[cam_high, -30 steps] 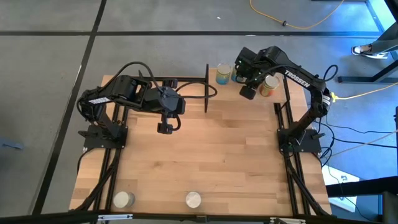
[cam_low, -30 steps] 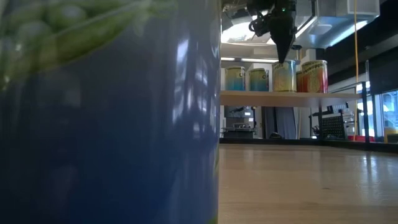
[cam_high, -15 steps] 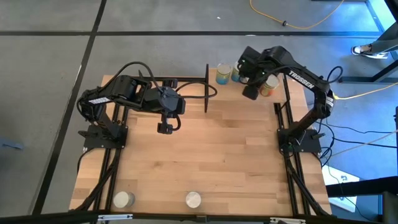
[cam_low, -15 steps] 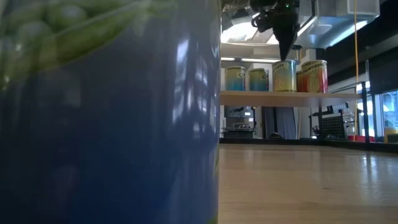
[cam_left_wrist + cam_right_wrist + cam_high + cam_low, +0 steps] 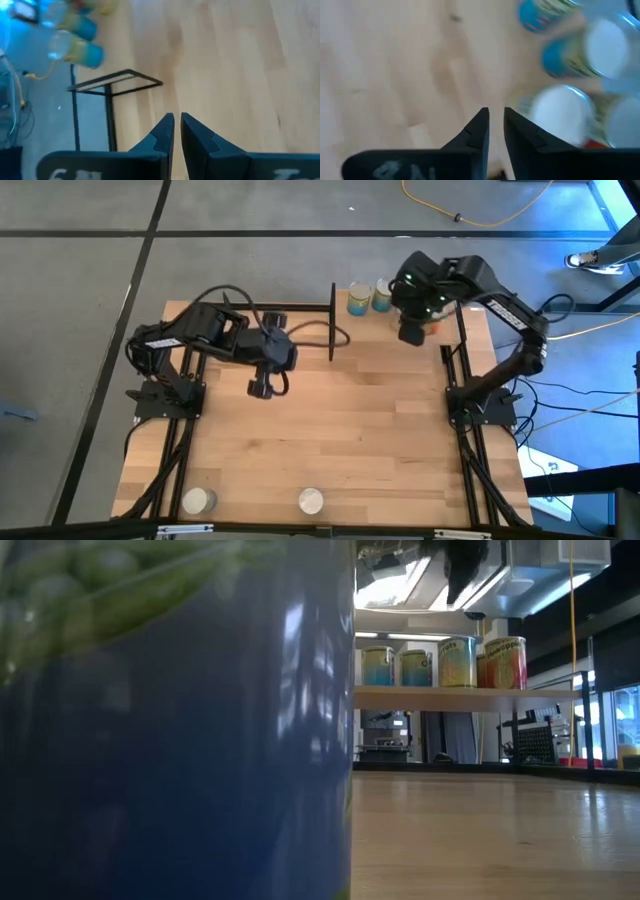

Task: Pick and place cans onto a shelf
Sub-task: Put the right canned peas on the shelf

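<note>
Five cans stand upright on the shelf at the table's far right: two blue-labelled, a yellowish one and two reddish ones. From above, two of them show beside my right arm. My right gripper hangs above the shelf's cans, pointing down, fingers nearly together with nothing between them. My left gripper waits over the bare table at the far left, shut and empty. Two more cans stand at the near edge.
A blue can stands right at the low camera and blocks the left half of that view. A black metal frame stands at the table's far edge between the arms. Bare wood lies across the table's middle.
My right gripper has risen from just over the yellowish can's top on the shelf, nearly out of the low view, and has shifted a little toward the table's near right while its wrist turned. The can stays upright on the shelf.
</note>
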`<move>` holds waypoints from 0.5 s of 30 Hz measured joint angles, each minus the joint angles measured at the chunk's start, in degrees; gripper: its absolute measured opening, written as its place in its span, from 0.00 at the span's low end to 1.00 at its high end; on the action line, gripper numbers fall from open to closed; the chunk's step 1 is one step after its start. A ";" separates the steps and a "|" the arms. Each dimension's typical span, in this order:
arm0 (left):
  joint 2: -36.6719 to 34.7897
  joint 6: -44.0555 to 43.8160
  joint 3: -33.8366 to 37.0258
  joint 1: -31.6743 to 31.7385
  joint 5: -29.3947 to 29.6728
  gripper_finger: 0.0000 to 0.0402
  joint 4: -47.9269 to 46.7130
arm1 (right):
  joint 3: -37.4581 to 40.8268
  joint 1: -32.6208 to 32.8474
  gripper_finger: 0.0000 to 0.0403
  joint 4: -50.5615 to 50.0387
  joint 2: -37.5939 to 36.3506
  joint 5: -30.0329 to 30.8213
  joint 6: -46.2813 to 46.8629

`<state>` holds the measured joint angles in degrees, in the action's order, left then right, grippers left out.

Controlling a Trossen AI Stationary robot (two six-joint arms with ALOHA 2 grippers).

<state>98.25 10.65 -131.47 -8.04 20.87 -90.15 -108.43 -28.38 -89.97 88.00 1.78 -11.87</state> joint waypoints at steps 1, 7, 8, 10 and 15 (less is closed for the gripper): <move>0.06 0.58 0.60 -0.33 -1.12 0.07 -0.03 | -0.23 0.84 0.15 0.02 -0.66 -2.03 -0.56; 0.05 -4.38 6.54 -2.96 -15.18 0.07 0.12 | -0.54 6.29 0.15 -0.02 -4.87 -4.92 -0.81; 0.05 -6.50 7.99 -3.70 -16.49 0.07 0.15 | -0.54 7.06 0.15 -0.02 -5.45 -4.92 -0.82; 0.05 -12.22 11.06 -5.46 -18.23 0.07 0.11 | -0.54 8.58 0.15 -0.02 -6.66 -4.92 -0.82; 0.03 -22.30 17.65 -9.79 -18.78 0.07 3.31 | -0.56 11.61 0.15 -0.04 -8.95 -4.92 -0.71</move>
<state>98.28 -11.64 -113.82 -17.84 2.09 -86.83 -108.99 -16.77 -90.01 79.05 -3.14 -12.58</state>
